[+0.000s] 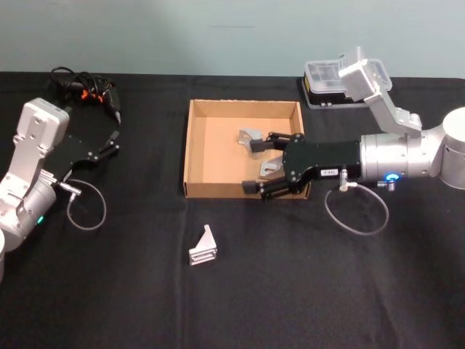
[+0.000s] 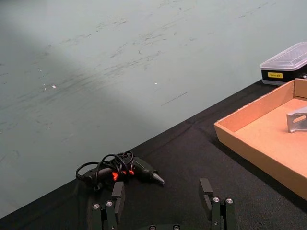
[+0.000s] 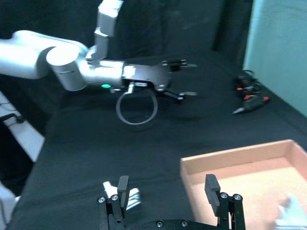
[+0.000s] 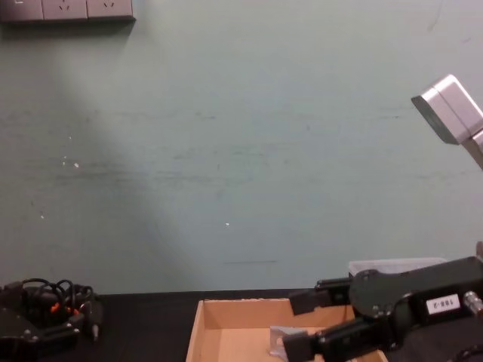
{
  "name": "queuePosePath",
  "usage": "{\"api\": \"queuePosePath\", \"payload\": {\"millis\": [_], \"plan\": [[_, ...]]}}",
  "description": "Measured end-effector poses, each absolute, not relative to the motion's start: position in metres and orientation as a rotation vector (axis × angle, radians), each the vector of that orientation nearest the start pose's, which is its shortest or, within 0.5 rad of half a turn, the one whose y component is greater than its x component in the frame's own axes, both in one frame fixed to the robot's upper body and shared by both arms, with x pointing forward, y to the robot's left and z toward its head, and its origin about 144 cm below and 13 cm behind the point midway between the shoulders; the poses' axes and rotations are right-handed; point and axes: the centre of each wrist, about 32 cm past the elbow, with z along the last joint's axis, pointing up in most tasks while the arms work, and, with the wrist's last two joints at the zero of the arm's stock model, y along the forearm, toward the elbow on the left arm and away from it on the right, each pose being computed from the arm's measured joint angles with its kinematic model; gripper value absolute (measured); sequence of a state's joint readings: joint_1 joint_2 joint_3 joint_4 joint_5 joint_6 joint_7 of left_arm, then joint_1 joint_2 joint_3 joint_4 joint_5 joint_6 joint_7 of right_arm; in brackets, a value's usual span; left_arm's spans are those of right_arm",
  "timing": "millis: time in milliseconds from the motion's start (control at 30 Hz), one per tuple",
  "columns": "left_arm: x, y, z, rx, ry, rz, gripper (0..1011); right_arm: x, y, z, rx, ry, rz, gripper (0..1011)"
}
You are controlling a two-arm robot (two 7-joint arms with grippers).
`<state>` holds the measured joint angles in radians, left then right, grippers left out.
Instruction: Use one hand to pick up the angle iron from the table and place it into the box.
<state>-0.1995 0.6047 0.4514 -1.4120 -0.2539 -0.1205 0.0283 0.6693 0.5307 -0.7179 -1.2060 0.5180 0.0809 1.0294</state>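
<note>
While the right gripper [image 1: 253, 165] is held over the front right part of the box [image 1: 218, 156], its fingers [image 3: 211, 185] are spread wide and nothing is clamped between them. Two grey angle irons are seen on the box floor. One [image 1: 251, 138] is toward the middle and another [image 1: 271, 169] is beneath the spread fingers, close to the front wall. That one is not touched by a finger.

A third angle iron [image 1: 205, 247] is seen on the tabletop [image 1: 327, 291], apart from the box, in front of its front left corner and toward the near edge. This piece is judged to be the one to fetch. The wide opening is judged to suit lifting clear of the low walls and coming down over it.

The left gripper [image 1: 115, 138] is parked near the left edge, its fingers open and empty, beside a corded tool [image 1: 91, 89] at the far left corner. A clear-lidded case [image 1: 327, 80] is set by the far edge, behind the right arm.
</note>
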Motion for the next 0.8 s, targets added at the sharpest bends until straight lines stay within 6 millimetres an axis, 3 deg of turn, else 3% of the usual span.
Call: {"api": "queuePosePath", "payload": {"millis": [800], "plan": [[0.489,0.310,1.140,0.304,-0.285,1.248,1011,0.580,-0.222,1.205,-0.358,0.012,-0.018,1002]]}}
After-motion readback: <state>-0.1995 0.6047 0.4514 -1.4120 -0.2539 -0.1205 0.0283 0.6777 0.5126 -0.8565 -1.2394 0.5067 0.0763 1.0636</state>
